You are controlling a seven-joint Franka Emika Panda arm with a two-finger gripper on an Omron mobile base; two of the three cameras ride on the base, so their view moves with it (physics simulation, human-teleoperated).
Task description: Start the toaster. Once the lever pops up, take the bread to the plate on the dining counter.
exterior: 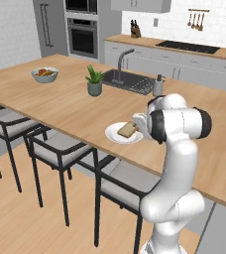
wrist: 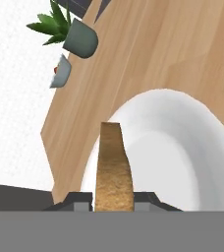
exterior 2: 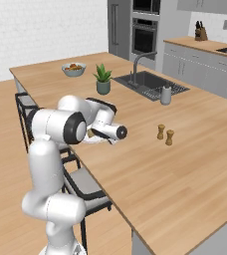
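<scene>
The slice of bread (wrist: pixel 113 167) is seen edge-on in the hand view, pinched between the two dark finger tips of the gripper (wrist: pixel 113 201), whose jaws are closed against its two faces. In the left base view the bread (exterior: pixel 128 129) is held over the small white plate (exterior: pixel 116 137), tilted; whether its lower edge touches the plate cannot be judged from that angle. In the hand view the plate (wrist: pixel 182 147) is spread beneath and beyond the slice.

The plate is set on the dining counter (exterior: pixel 60 99), close to the edge where the black-framed stools (exterior: pixel 60 149) are drawn up. The gripper is reached in from the arm's right-hand side of the plate, and in the right base view the hand and plate are largely covered by the arm's wrist.

Farther along the counter a potted plant (exterior: pixel 94 82) is placed just beside the sink (exterior: pixel 130 81) with its faucet (exterior: pixel 122 59), and a grey bowl of fruit (exterior: pixel 45 74) is set well apart from the plate, near the far end. Two small wooden shakers (exterior 2: pixel 165 134) are stood together on the counter, well apart from the plate. The plant (wrist: pixel 72 32) and the bowl (wrist: pixel 61 73) are also caught at the upper left of the hand view.
</scene>
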